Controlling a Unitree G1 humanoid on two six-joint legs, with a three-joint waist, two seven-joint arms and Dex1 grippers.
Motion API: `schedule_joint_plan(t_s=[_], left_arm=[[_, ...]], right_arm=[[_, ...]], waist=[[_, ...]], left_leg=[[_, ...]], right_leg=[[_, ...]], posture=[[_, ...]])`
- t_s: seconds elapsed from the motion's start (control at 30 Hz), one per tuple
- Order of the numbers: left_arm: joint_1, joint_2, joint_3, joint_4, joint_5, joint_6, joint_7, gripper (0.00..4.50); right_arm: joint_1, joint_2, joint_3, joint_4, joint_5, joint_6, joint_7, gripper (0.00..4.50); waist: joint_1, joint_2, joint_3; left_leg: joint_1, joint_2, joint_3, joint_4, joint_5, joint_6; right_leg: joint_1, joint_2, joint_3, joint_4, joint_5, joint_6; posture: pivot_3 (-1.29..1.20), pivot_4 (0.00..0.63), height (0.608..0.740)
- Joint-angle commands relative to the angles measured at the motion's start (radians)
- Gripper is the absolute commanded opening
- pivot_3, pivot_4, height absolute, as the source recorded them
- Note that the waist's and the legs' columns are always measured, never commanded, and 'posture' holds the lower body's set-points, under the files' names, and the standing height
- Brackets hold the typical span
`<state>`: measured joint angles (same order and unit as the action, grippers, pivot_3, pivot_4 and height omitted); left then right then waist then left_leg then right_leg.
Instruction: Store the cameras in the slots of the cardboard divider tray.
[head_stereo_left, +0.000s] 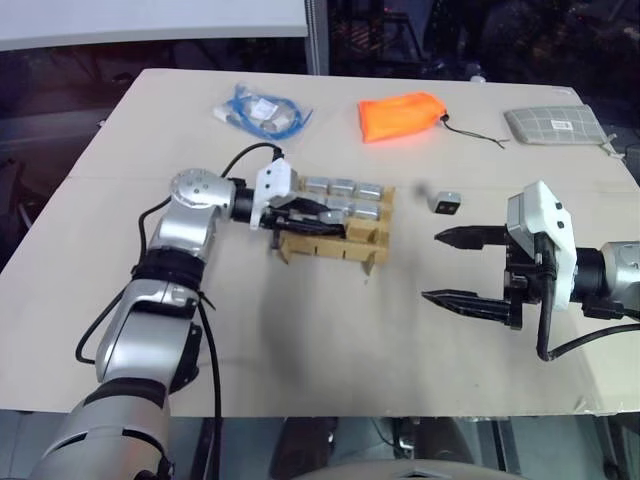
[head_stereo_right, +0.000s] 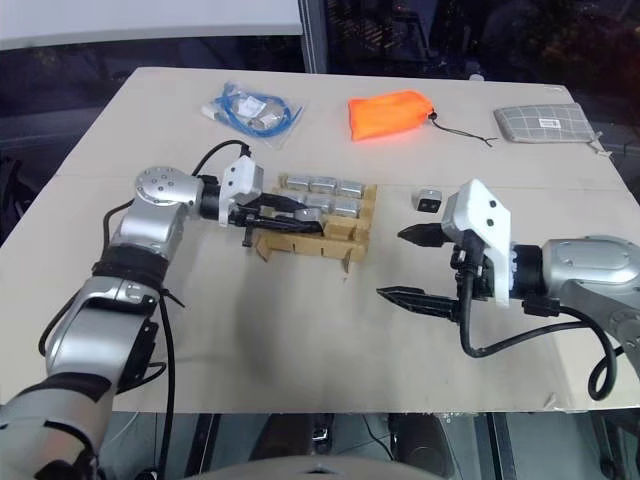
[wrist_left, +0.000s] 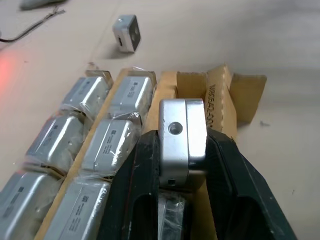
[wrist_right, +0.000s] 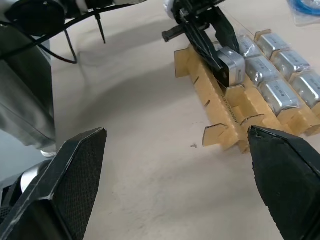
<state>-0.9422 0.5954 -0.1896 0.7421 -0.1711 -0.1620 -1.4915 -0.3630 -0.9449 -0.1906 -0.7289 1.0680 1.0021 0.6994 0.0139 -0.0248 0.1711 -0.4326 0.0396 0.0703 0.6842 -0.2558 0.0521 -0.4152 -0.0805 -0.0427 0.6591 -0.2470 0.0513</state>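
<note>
Pale beige tabletop (head_stereo_left: 300, 330) fills the scene, with a dark room beyond its far edge. At its middle sits the cardboard divider tray (head_stereo_left: 345, 247), its far and middle rows already filled with plastic-wrapped silver cameras (wrist_left: 127, 95). The left gripper (wrist_left: 182, 165) reaches over the tray's near row, jaws clenched on the flat sides of one unwrapped camera (wrist_left: 181, 137). One more camera, the loose camera (head_stereo_left: 446, 202), lies on the tabletop just right of the tray.

These cameras look small, rigid and metal-smooth, probably light but slippery; gripping the two broad flat faces seems safest. The thin cardboard walls would likely bend or shift if pushed. The right gripper (head_stereo_left: 468, 268) hovers near the loose camera, jaws spread wide and holding nothing.

How many near-row slots remain free is hard to tell, as the left gripper covers them. An orange pouch (head_stereo_left: 401, 115), a grey checked pouch (head_stereo_left: 556, 124) and a bagged blue cable (head_stereo_left: 262, 111) lie along the far edge.
</note>
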Motion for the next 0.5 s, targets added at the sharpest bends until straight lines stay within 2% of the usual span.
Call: schedule_joint_plan(t_s=[0.03, 0.1, 0.13, 0.17, 0.33, 0.5], left_arm=[[-0.055, -0.007, 0.000, 0.063, 0.037, -0.058, -0.025, 0.71], [-0.066, -0.010, -0.004, 0.084, 0.045, -0.055, -0.054, 0.71], [-0.068, -0.011, -0.005, 0.090, 0.047, -0.057, -0.066, 1.74], [-0.070, -0.011, -0.006, 0.095, 0.054, -0.068, -0.071, 2.05], [-0.092, -0.026, -0.008, 0.166, 0.101, -0.164, -0.055, 4.47], [-0.122, -0.033, 0.051, 0.190, 0.067, -0.181, -0.025, 4.47]], right_arm=[[-0.014, -0.012, -0.010, -0.021, 0.016, -0.015, -0.009, 4.47], [-0.011, -0.013, -0.010, -0.024, 0.016, -0.017, -0.012, 4.47], [-0.011, -0.014, -0.010, -0.025, 0.016, -0.018, -0.012, 4.50], [-0.009, -0.015, -0.010, -0.026, 0.016, -0.019, -0.013, 4.50], [-0.014, -0.010, 0.002, -0.024, 0.009, -0.028, -0.011, 4.50], [-0.010, -0.015, 0.007, -0.023, 0.000, -0.034, -0.013, 4.50]], waist=[[0.000, 0.000, 0.000], [0.000, 0.000, 0.000], [-0.001, 0.000, 0.000], [-0.001, 0.000, 0.000], [0.000, 0.000, 0.000], [0.000, 0.000, 0.000]], left_leg=[[0.000, 0.000, 0.000, 0.000, 0.000, 0.000], [0.000, 0.000, 0.000, 0.000, 0.000, 0.000], [0.000, 0.000, 0.000, 0.000, 0.000, 0.000], [0.000, 0.000, 0.000, 0.000, 0.000, 0.000], [0.000, 0.000, -0.001, 0.001, 0.000, 0.000], [0.000, 0.000, -0.001, 0.002, 0.000, 0.000]], right_leg=[[0.000, 0.000, 0.000, 0.000, 0.000, 0.000], [0.000, 0.000, 0.000, 0.000, 0.000, 0.000], [0.000, 0.000, 0.000, 0.000, 0.000, 0.000], [0.000, 0.000, 0.000, 0.000, 0.000, 0.000], [0.000, 0.000, 0.000, 0.001, 0.000, 0.000], [0.000, 0.000, 0.000, 0.001, 0.000, 0.000]], posture=[[0.00, 0.150, 0.740], [0.00, 0.150, 0.740], [0.00, 0.150, 0.740], [0.00, 0.150, 0.740], [0.00, 0.150, 0.740], [0.00, 0.150, 0.740]])
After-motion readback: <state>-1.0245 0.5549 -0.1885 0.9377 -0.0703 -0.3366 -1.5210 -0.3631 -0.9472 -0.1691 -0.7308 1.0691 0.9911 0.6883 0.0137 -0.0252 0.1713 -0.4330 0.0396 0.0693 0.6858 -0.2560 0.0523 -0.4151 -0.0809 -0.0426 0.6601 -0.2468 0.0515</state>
